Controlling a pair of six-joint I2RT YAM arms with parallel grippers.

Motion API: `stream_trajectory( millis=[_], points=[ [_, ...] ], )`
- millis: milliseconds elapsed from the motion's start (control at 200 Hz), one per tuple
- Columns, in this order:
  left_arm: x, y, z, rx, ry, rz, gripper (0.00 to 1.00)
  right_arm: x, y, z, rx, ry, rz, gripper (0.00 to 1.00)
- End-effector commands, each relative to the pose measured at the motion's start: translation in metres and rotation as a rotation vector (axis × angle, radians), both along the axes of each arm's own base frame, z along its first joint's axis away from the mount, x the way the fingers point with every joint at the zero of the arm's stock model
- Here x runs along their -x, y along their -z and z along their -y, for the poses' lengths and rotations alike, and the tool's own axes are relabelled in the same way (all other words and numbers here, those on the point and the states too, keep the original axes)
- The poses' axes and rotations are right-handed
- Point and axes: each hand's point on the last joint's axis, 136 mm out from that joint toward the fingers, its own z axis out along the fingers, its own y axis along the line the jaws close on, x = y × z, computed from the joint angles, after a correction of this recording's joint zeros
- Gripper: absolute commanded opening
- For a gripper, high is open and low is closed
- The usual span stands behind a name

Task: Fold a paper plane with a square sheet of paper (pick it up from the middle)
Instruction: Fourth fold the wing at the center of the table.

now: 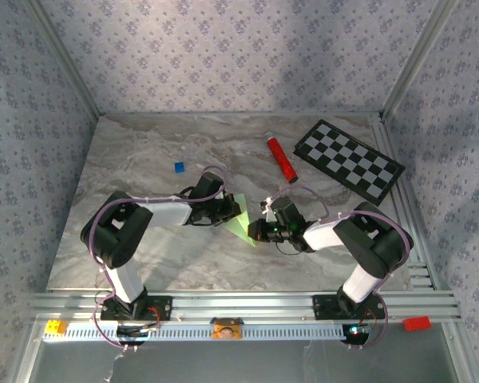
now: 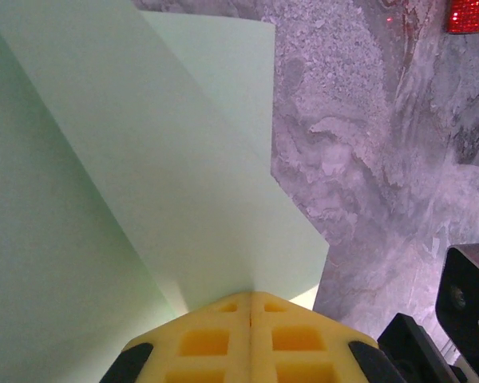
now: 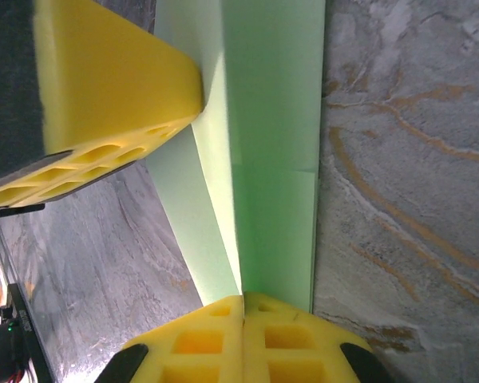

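Pale green paper sheet: spans the gap between the two claws, just right of the left gripper and just left of the right gripper, touching both.
Left gripper: clenched on the sheet. In its wrist view the yellow fingers meet at a seam and the paper fans out and away from that seam.
Right gripper: also clamped on the sheet. In its wrist view the paper rises straight out from between the closed yellow pads.
Top view adds: a tiny blue square beyond the left gripper, a red tube beyond the right gripper, and a black-and-white checkerboard further right, all well apart from the sheet on the grey marbled tabletop.
Left wrist view adds: two overlapping layers of paper with slanting edges, and bare tabletop to their right.
Right wrist view adds: a yellow finger of the left gripper pressed against the sheet's far end, opposite the right gripper.
Look of the sheet: thin, plain and unmarked. It is folded into long angular panels with a lengthwise crease, and its edges are straight.
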Motion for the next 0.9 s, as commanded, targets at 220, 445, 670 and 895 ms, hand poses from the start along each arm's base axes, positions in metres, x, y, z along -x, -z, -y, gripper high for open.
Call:
stream_trajectory(
  millis=[220,445,670,895],
  points=[
    [-0.007,-0.002,0.010,0.011,0.013,0.014,0.02,0.012,0.033,0.016,0.071,0.028,-0.118,0.00],
    [-0.009,0.003,0.008,-0.005,-0.001,0.010,0.02,0.013,0.037,0.015,0.084,0.021,-0.157,0.00],
    [-0.010,0.005,0.006,-0.034,0.000,0.007,0.02,0.014,0.040,0.016,0.085,0.024,-0.181,0.01],
    [-0.011,0.007,0.006,-0.041,-0.002,0.005,0.02,0.015,0.042,0.017,0.090,0.033,-0.192,0.01]
  ],
)
